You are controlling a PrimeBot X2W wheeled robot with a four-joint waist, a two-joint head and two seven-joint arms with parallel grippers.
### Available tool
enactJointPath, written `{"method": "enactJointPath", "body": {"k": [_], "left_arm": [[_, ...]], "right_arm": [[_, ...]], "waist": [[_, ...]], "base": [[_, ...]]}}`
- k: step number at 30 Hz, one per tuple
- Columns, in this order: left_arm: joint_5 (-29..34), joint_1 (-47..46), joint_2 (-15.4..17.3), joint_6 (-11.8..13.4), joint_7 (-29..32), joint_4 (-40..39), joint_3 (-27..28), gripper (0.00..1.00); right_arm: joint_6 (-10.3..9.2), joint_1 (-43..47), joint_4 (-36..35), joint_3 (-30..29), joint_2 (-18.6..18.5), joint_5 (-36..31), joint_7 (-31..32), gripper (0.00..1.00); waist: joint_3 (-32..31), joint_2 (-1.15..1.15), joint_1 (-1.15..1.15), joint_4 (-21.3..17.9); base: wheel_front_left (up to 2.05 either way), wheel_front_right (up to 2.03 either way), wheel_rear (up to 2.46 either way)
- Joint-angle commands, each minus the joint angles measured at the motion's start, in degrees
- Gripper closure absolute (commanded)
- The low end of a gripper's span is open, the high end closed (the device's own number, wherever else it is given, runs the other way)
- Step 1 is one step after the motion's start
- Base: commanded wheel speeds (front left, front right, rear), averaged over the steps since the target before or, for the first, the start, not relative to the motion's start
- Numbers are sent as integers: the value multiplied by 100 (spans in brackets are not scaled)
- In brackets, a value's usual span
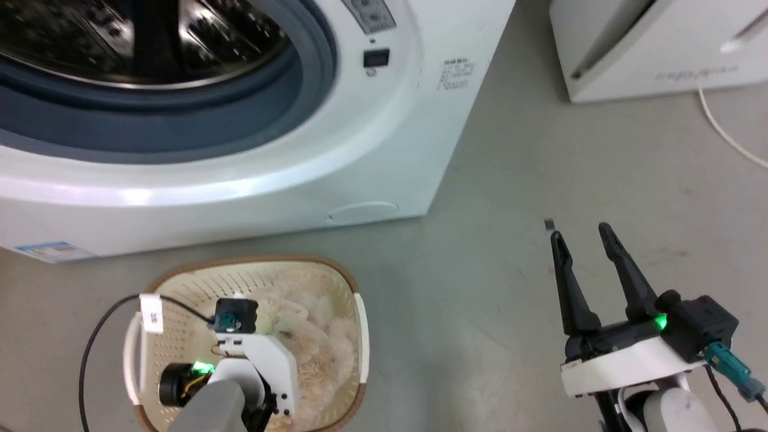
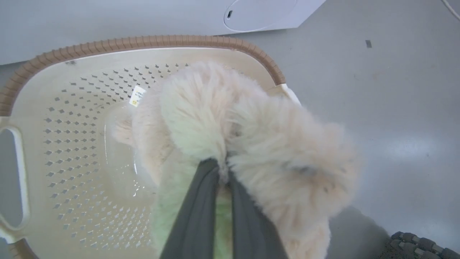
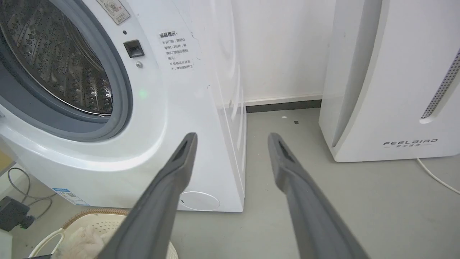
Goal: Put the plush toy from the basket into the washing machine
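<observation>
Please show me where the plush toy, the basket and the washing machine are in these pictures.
plush toy (image 2: 251, 129): left wrist view, on the shaggy fur.
basket (image 2: 143, 41): left wrist view, on the brown rim.
washing machine (image 1: 372, 138): head view, on the white front panel.

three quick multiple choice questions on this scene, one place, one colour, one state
1. Where is the plush toy? A in the drum B in the basket C on the floor
2. What colour is the basket's rim? A brown B blue C black
3. How is the right gripper? A shut on the toy B open C shut empty
Answers: 1 B, its fur lies inside the basket, the left gripper shut on it; 2 A, the woven-look rim is brown; 3 B, its fingers stand apart.
</observation>
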Motion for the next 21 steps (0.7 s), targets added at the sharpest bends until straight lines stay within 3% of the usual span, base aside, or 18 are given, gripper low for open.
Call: {"method": "enactJointPath", "body": {"k": [1,11,21], "left_arm": [[-36,87,13,-36,-105,-44,24,100],[-55,620,160,-94,-462,-690,31,100],[230,1803,483,177,-470,-2942,437,100]], "right_arm": [[-4,71,30,-16,-1,-26,-26,0],[-4,366,141,-60,-1,-47,-26,0],[-4,597,205,-62,-1,-50,-26,0]], "waist": [[-325,0,0,162],[-1041,0,0,452],[-1475,0,0,615]], "base": [[0,0,0],[0,0,0],[0,0,0]]}}
